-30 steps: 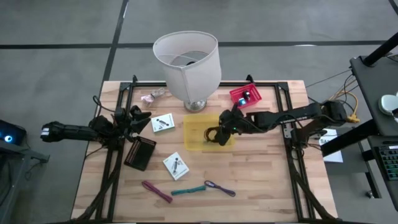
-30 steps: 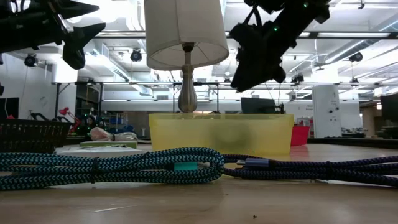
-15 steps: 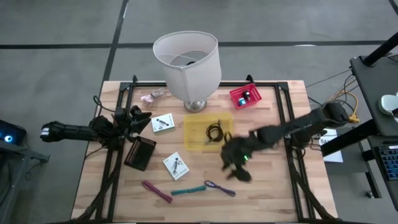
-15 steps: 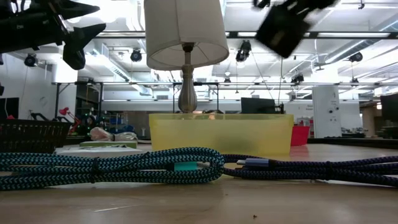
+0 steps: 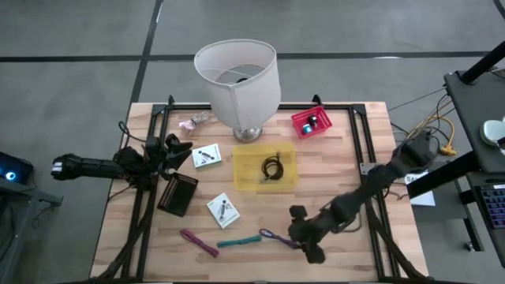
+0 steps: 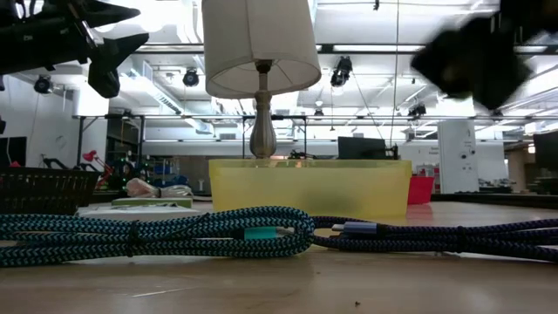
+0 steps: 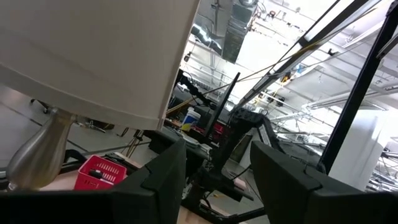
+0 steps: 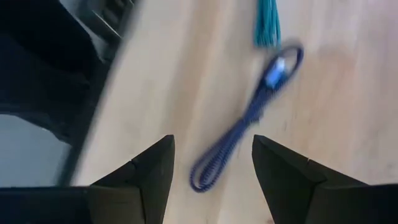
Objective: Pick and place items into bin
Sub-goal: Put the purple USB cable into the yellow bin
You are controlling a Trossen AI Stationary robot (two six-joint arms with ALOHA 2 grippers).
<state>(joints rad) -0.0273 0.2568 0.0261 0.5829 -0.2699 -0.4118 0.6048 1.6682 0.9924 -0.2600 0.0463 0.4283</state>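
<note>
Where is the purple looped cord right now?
High view: purple looped cord lies at the table's near edge, beside the teal cord, with the open right hand next to it.

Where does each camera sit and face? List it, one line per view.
High: overhead, straight down on the table; both arms show.
Low: table height, level across cables to the yellow bin; both arms overhead.
Left wrist: past open left gripper at the lampshade.
Right wrist: past open right gripper, down on the purple looped cord.
Shared: high also shows that cord.
</note>
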